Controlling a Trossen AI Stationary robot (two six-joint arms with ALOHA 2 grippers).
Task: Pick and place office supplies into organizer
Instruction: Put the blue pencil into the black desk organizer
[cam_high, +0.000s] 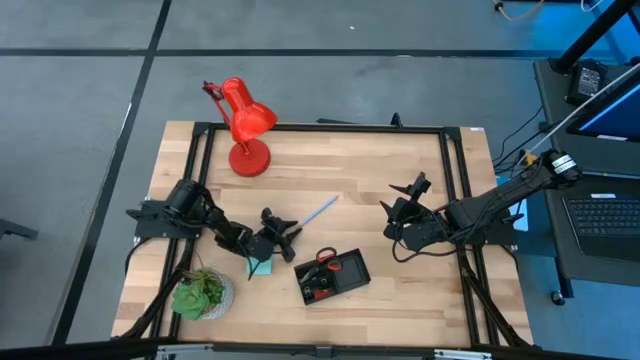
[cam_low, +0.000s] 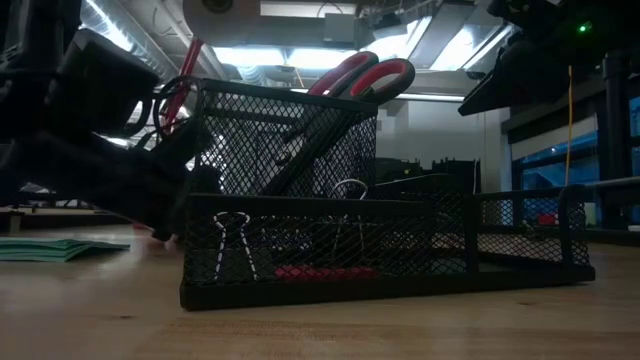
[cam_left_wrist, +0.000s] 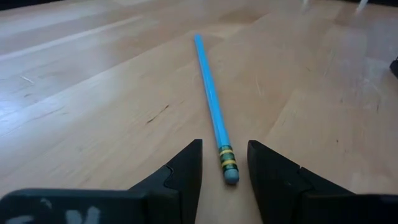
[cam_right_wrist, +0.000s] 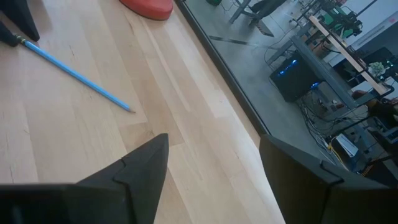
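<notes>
pencil (cam_left_wrist: 212, 106) lies flat, eraser end between left end effector's (cam_left_wrist: 225, 171) open fingers, ungripped.

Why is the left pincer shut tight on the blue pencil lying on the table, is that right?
Not quite. The left pincer is open, not shut on anything. In the left wrist view its two dark fingers stand on either side of the blue pencil's eraser end with gaps showing. The pencil does lie flat on the wooden table.
</notes>
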